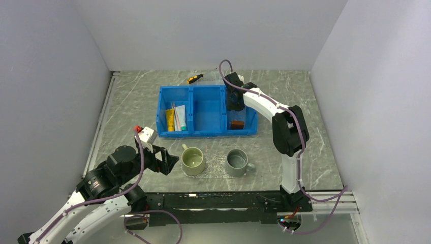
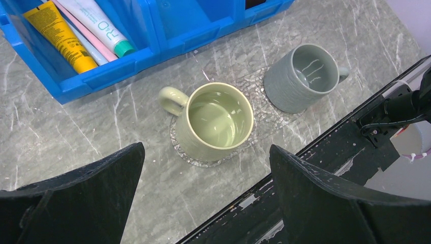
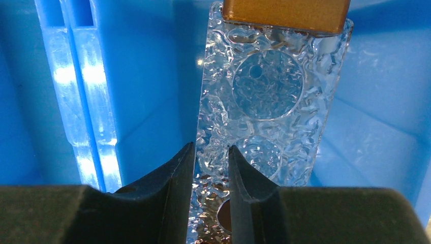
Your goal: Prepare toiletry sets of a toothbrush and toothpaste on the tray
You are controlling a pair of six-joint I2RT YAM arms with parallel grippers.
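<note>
Black fingers of the right gripper (image 3: 212,168) fill the bottom of the right wrist view. They stand close together, with the long rim of the tray (image 3: 264,101) in the narrow gap between them. Whether they press on it cannot be told. The clear, pebbled tray sits in the right compartment of the blue bin (image 1: 207,133), its brown wooden handle (image 3: 287,12) at the end away from the gripper.

The toothpaste (image 2: 96,23), white with a green cap, and the thin pink toothbrush (image 2: 98,44) lie side by side in the left compartment, beside a yellow tube (image 2: 58,35).

In front of the bin, a green mug (image 1: 193,160) and a grey mug (image 1: 238,162) stand on the surface (image 1: 315,132). The left gripper (image 1: 170,162) hovers just beside the green mug, spread wide and holding nothing. A screwdriver (image 1: 194,78) lies behind the bin.
</note>
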